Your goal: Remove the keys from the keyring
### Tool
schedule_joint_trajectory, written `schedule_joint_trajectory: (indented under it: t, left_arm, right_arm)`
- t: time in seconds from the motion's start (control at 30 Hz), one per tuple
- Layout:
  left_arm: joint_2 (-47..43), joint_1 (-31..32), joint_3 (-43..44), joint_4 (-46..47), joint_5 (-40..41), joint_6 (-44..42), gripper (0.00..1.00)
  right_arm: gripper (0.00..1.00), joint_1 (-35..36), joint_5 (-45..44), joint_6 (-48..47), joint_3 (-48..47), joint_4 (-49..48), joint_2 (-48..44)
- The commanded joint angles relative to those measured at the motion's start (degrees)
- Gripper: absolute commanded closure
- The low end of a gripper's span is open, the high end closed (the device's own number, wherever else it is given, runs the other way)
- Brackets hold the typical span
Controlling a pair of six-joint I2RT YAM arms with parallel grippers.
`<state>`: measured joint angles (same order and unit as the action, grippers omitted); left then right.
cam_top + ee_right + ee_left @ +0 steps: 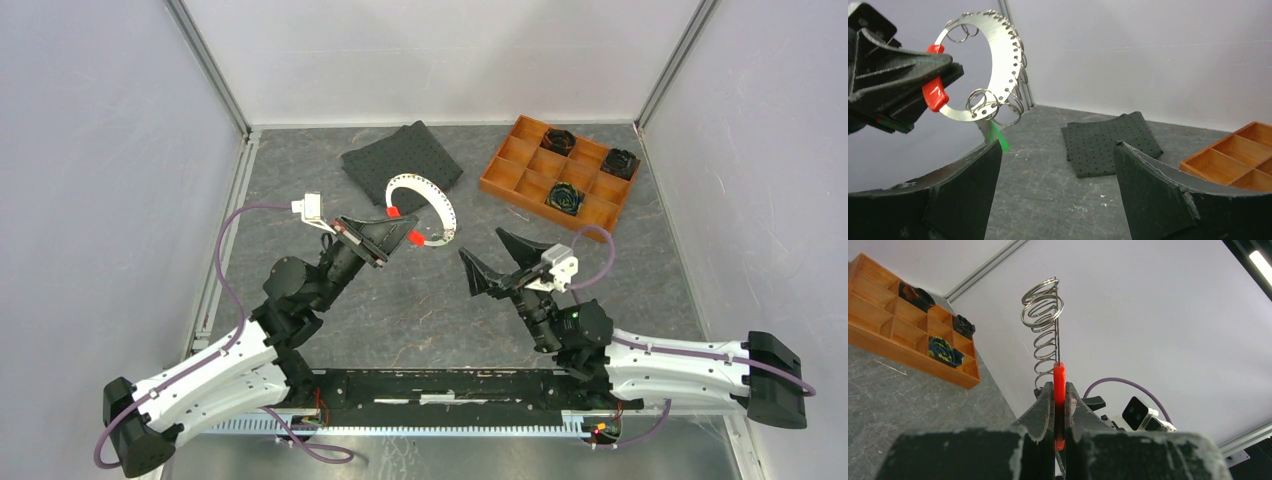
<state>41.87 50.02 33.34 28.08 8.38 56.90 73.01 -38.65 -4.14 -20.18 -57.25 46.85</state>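
Note:
My left gripper [383, 240] is shut on the red plastic handle of a crescent-shaped metal plate [440, 200] with a row of holes, and holds it above the table. Several thin wire keyrings [980, 102] hang from the plate and show as open loops in the left wrist view [1043, 305]. The red handle joins the plate's two ends. A green key [997, 136] hangs under the plate, partly hidden behind my right finger. My right gripper [482, 245] is open and empty, just right of the plate and not touching it.
An orange compartment tray [520, 170] at the back right holds three rolled-up dark cloths [565, 198]. A black perforated cloth [400, 160] lies at the back middle. Grey walls close in the table on three sides.

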Motion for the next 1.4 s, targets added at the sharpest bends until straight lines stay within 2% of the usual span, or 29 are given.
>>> schedule_joint_trajectory:
  t: [0.0, 0.2, 0.3, 0.4, 0.53, 0.63, 0.8, 1.0, 1.37]
  left_arm:
    - [-0.73, 0.23, 0.44, 1.93, 0.12, -3.46, 0.98]
    - [-1.46, 0.25, 3.06, -2.03, -2.1, -10.3, 0.98]
    - [-1.61, 0.23, 5.39, -5.35, -6.13, -16.34, 0.98]
    - [-1.53, 0.25, 6.86, -6.97, -11.05, -20.69, 0.98]
    - [-1.64, 0.23, 7.5, -7.77, -16.35, -24.12, 0.98]
    - [-1.57, 0.25, 7.63, -7.77, -17.94, -24.64, 0.98]
    - [-1.59, 0.25, 7.25, -6.76, -19.44, -24.44, 0.98]
    - [-1.96, 0.25, 7.18, -6.11, -20.81, -24.3, 0.98]
    - [-1.71, 0.34, 7.21, -5.84, -22.49, -24.21, 0.98]
  right_arm:
    - [0.16, 0.2, 5.04, -2.16, -1.4, 3.91, -1.55]
    - [0.29, 0.19, 20.68, -9.42, -2.31, 13.34, -7.33]
    - [0.31, 0.2, 25.91, -13.23, -4.22, 21.43, -10.23]
    - [0.38, 0.2, 32.25, -16.31, -8.24, 30.38, -11.07]
    - [0.46, 0.16, 36.79, -19.2, -12.61, 36.93, -10.62]
    - [0.57, 0.2, 36.91, -20.11, -14.92, 39.64, -9.54]
    - [0.61, 0.2, 35.03, -19.85, -16.19, 40.95, -7.82]
    - [0.61, 0.19, 30.38, -20.2, -15.38, 41.28, -8.71]
    - [0.58, 0.2, 27.59, -21.23, -14.84, 41.63, -10.74]
